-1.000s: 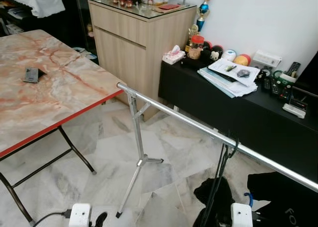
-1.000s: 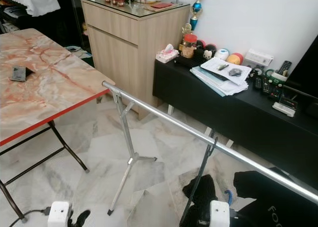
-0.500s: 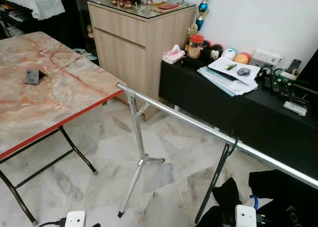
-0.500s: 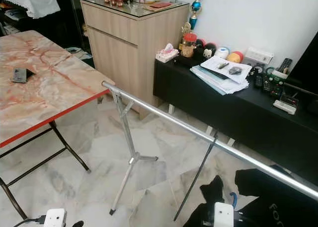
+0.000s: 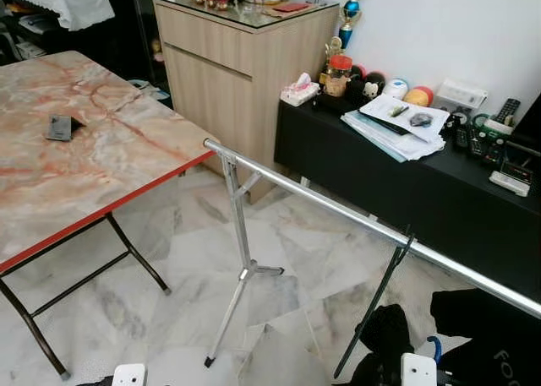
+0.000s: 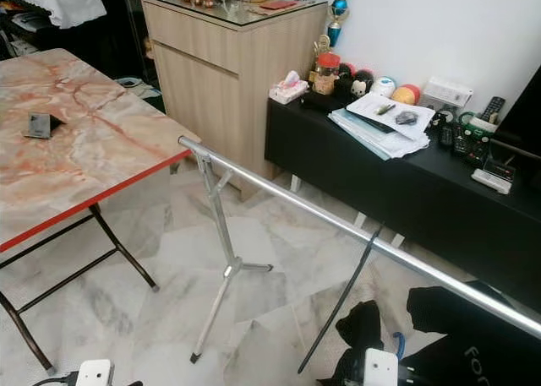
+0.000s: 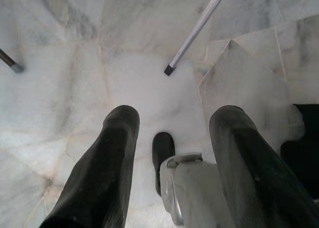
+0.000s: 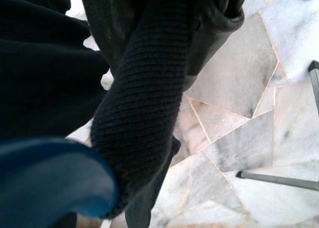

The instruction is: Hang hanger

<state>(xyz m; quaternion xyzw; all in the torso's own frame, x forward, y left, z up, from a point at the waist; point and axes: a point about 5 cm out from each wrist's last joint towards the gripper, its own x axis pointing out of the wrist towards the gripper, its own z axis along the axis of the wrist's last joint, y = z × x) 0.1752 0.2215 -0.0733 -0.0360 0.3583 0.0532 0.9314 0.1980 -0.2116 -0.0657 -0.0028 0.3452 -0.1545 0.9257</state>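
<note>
A silver clothes rail [image 5: 321, 198] runs slantwise across the room on a metal stand. A thin black hanger [image 5: 376, 306] hooks over the rail and slants down toward the floor. Under it lies dark clothing [image 5: 385, 331]. My left gripper [image 7: 174, 118] is open above the marble floor, with nothing between its fingers. The white wrist [image 5: 418, 371] of my right arm shows at the bottom edge, close to the dark clothing. In the right wrist view a black knit sleeve [image 8: 144, 88] and a blue piece [image 8: 50, 178] sit right against the camera.
A marble-patterned folding table [image 5: 76, 149] with a red edge stands at the left. Behind the rail are a wooden cabinet [image 5: 228, 57] and a low black sideboard [image 5: 406, 183] with papers and small items. The rail's stand leg [image 5: 241, 268] is in the middle of the floor. More black cloth [image 5: 490, 335] lies at the right.
Both wrists have sunk lower in the eye views. The hanger, earlier drawn toward my right wrist, now hangs slanted from the rail. The camera has shifted a little.
</note>
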